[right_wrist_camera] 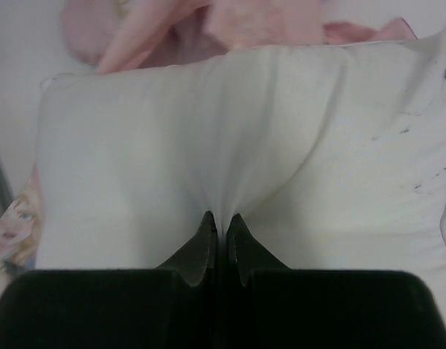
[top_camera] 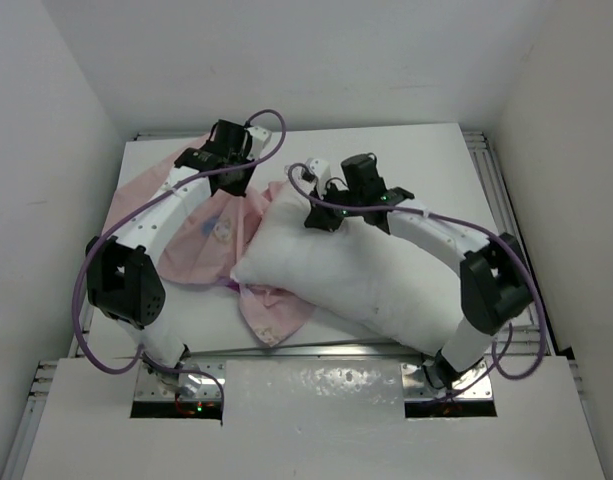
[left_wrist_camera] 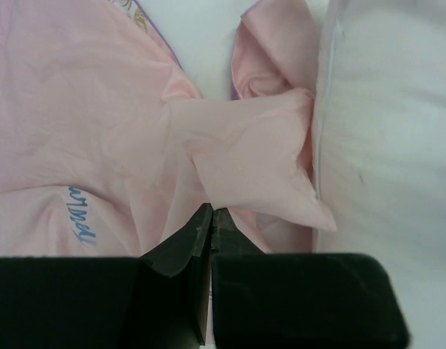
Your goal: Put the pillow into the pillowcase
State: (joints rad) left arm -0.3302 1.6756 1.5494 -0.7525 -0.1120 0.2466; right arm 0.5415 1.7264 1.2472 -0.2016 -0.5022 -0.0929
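Right gripper (right_wrist_camera: 219, 225): jaws together, clamped on a pinch of the large plump white stuffed-fabric pillow (right_wrist_camera: 172, 145). Puckers fanned out from the fingertips, so the cover was bunched in the grip. The hold sat just behind the pillow's far short edge, probably so that end could be steered toward the case's mouth.

Left gripper (left_wrist_camera: 210, 218): jaws together. A crease of the thin pale-pink fabric pillowcase (left_wrist_camera: 77, 109) ran down into the fingertips, so it looked clamped on one layer. Likely purpose was to lift that layer and hold the opening up for the pillow; the opening itself was not clearly visible.

Pillow position: lying diagonally on the white table (top_camera: 426, 160), from centre toward the near right. It rested on top of part of the pillowcase and was not inside it. The pillowcase was spread crumpled to its left, with one flap showing from under the pillow's near edge. In the left wrist view, a folded pink lip touched the pillow's seam.

Judgement: insertion not yet started; both grips set.

Writing: blue cursive lettering (left_wrist_camera: 81, 218) on the pink cloth, sideways and partly cut off by folds, not readable. A printed cartoon face (right_wrist_camera: 15, 225) showed at the case's edge. Small dark specks (right_wrist_camera: 426, 174) on the pillow, not text. No tag or brand label visible.
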